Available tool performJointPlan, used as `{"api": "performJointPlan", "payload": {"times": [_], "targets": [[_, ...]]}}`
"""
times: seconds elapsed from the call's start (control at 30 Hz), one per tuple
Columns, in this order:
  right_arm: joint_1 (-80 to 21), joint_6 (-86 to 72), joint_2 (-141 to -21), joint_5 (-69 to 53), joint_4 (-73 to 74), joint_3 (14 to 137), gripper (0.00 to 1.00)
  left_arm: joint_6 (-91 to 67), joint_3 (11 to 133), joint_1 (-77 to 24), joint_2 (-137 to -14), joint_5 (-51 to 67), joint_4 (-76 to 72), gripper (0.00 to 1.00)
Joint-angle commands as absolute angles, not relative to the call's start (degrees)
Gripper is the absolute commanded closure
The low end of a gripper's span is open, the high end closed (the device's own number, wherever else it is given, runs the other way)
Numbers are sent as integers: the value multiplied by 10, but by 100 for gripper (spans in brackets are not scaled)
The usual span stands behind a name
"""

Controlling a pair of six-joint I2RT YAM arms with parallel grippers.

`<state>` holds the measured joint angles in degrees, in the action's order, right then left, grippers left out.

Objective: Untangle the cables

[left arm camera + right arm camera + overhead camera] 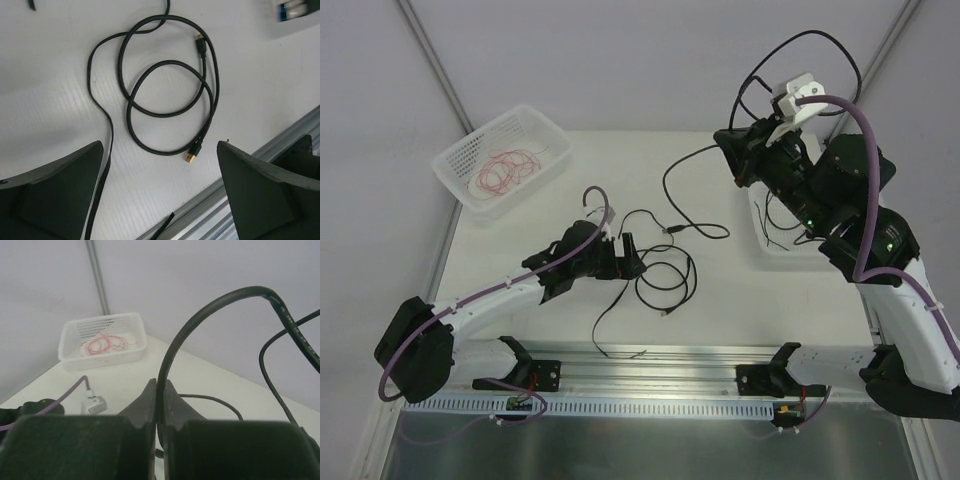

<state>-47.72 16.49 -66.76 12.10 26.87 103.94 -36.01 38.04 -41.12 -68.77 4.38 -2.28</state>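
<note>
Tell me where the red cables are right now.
The red cables lie coiled inside the white basket at the far left corner of the table in the top view.

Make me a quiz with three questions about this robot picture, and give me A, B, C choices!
1. Where are the red wires?
A. on the floor
B. in the white basket
C. on a chair

2. What colour is the coiled cable under the left gripper?
A. black
B. green
C. yellow

3. What is the right gripper doing?
A. wide open
B. holding a spoon
C. shut on a black cable

Answers:
1 B, the red wires lie bunched inside the basket at the table's far left corner.
2 A, the left wrist view shows that all its loops are black.
3 C, it is pinched tight on the cable, which arcs up out of it.
</note>
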Motion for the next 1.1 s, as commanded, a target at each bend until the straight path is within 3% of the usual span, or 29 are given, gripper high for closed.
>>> {"api": "performJointPlan", "payload": {"times": [0.0, 0.27, 0.47, 0.6, 0.83, 1.07], "targets": [[-470, 219, -657, 193, 265, 1084, 99, -374, 410, -387, -663, 14, 39, 1], [-408, 266, -623, 274, 284, 1079, 99, -333, 443, -221, -615, 92, 172, 1], [-330, 308, -597, 305, 271, 1044, 99, -255, 509, -164, -592, 126, 267, 1], [-268, 323, -599, 306, 261, 1003, 99, -199, 524, -155, -577, 88, 289, 1], [-70, 224, -616, 148, 217, 885, 99, -112, 492, -153, -545, 3, 285, 1], [-2, 160, -655, 55, 171, 797, 99, -103, 432, -153, -520, -30, 225, 1]]}}
